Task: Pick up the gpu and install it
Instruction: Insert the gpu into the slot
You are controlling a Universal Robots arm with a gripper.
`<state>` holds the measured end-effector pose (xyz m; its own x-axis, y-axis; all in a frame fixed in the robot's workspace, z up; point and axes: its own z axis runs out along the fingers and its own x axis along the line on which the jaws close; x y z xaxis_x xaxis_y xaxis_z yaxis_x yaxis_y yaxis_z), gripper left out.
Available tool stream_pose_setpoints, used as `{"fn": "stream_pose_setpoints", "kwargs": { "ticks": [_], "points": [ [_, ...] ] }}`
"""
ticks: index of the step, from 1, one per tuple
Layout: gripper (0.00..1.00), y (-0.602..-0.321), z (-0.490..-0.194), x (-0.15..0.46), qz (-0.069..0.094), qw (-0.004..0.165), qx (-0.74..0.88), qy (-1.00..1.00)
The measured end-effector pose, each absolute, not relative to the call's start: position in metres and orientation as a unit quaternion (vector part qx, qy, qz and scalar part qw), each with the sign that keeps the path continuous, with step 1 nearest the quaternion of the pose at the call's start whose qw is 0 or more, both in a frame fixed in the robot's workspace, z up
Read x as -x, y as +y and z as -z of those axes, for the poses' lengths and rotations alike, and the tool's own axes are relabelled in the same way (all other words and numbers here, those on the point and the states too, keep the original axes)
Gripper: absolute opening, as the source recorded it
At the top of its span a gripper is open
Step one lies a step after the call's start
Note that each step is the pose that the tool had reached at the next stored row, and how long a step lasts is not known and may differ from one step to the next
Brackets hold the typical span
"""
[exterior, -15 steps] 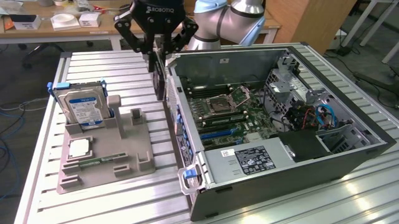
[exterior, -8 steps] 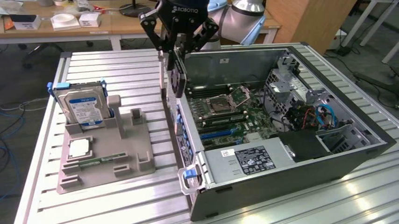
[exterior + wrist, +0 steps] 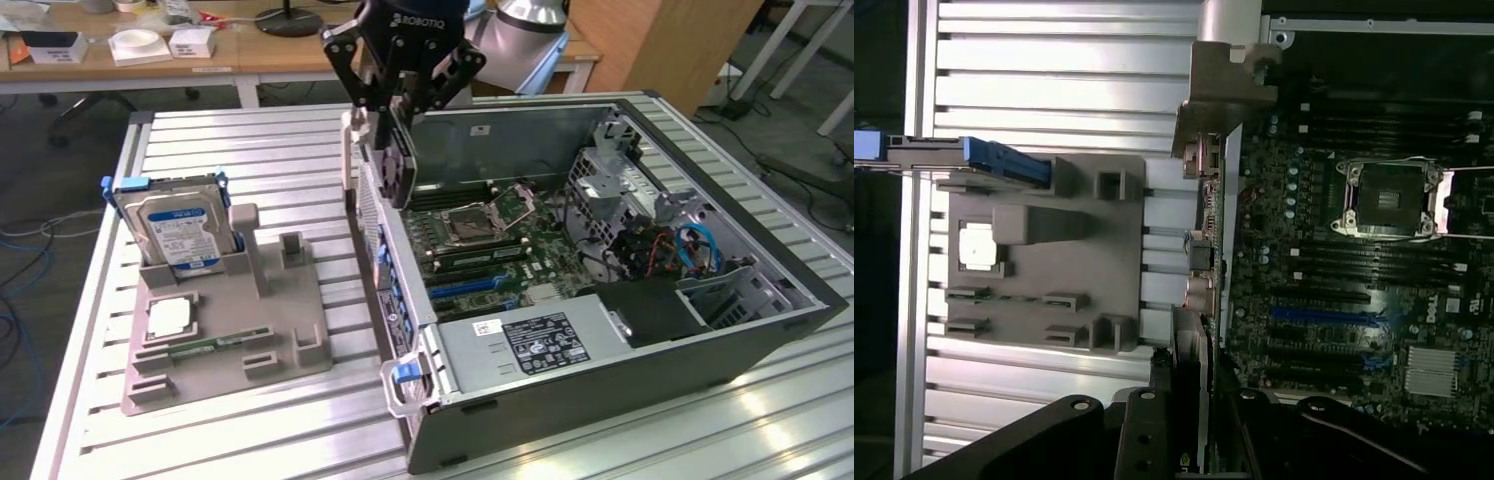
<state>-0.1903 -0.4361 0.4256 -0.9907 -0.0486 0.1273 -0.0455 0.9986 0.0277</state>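
the gpu (image 3: 395, 175), a thin flat circuit-board card with a silver metal end bracket (image 3: 1224, 85), hangs on edge straight below the black robotiq gripper (image 3: 400, 112). the gripper's fingers are drawn in narrow and pinch the card's upper edge. the card's lower edge is level with the wall of the open grey metal computer case (image 3: 747, 320) directly beneath the gripper. the green motherboard (image 3: 507, 250) lies just to one side of it, and whether the card touches any slot cannot be told.

by its look the card should be light and stiff but fragile. bare solder and small parts would not like squeezing, and the gold contact edge should stay untouched. the plain board edge opposite the contacts, where the fingers now sit, seems the sound place to hold. a grip near the middle should keep the bracket end from tipping it.

on the far side of the gripper from the case stands a grey moulded holder tray (image 3: 287, 330). it carries a blue-labelled silver hard drive (image 3: 180, 235), on the slatted aluminium table (image 3: 240, 150).
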Motion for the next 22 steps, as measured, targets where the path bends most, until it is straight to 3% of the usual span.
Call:
{"fn": "stream_pose_setpoints", "kwargs": {
  "ticks": [12,22],
  "points": [
    [0.27,-0.436,-0.426,0.179,0.013,0.063,-0.024,-0.998],
    [0.27,-0.436,-0.426,0.175,0.013,0.04,-0.023,-0.999]
  ]
}}
